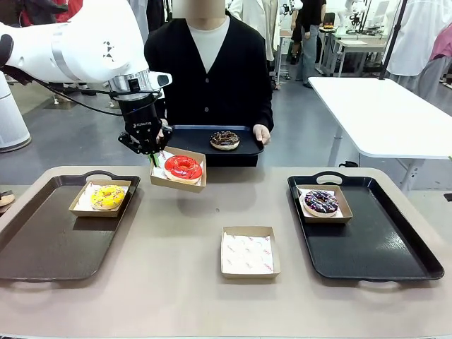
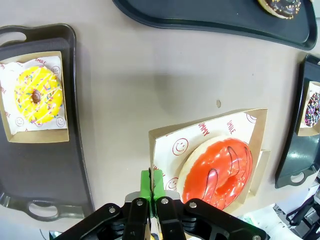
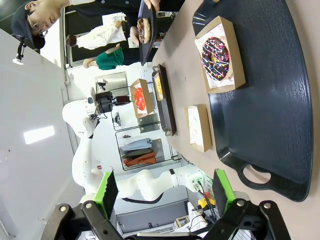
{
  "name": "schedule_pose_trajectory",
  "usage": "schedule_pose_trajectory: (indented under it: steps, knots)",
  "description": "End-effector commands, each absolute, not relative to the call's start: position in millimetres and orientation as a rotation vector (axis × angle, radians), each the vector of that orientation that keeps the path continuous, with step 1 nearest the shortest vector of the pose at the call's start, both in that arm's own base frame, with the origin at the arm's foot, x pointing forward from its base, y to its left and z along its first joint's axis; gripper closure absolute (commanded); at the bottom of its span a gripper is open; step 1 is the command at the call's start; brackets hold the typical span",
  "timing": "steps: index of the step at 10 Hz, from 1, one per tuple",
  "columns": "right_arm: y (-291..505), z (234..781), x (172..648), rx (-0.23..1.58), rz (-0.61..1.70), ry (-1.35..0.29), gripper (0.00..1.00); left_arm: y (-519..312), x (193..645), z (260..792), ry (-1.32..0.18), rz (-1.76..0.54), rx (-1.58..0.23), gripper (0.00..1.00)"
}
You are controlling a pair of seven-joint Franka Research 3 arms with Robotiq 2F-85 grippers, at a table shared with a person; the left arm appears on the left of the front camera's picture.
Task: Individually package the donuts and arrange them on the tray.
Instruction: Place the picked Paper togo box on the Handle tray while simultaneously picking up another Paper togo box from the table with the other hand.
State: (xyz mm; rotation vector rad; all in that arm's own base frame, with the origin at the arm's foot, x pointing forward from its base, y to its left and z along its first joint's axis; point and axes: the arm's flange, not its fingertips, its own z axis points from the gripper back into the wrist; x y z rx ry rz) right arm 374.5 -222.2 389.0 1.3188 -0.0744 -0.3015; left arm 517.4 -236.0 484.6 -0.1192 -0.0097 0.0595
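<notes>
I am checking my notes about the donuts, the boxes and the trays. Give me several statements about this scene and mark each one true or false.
1. The left gripper is shut on the rim of the lifted box holding the red donut. True.
2. The yellow donut lies bare on the table. False: it sits in a second box on the left tray.
3. The chocolate donut lies unboxed on the tray that the person holds. True.
4. The middle box holds a donut. False: only paper lines it.
5. The right gripper is shut. False: its jaws stand open.

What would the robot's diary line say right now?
left gripper: shut on box edge | box: holds red donut, off table | right gripper: open
</notes>
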Motion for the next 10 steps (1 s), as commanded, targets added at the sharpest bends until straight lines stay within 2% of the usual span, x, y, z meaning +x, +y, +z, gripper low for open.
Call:
schedule_pose_trajectory:
  steps: [1, 6, 10]
  knots:
    - [-222, 390, 374, 1.314, -0.302, -0.069, 0.0, -234, 513, 487, -0.017, 0.059, -0.123, 1.0]
    - [-222, 389, 374, 1.319, -0.301, -0.074, 0.0, -236, 517, 485, -0.01, 0.06, -0.119, 0.99]
    - [-120, 454, 373, 0.914, -0.123, 0.005, 0.0, -184, 475, 498, -0.05, -0.054, -0.134, 0.99]
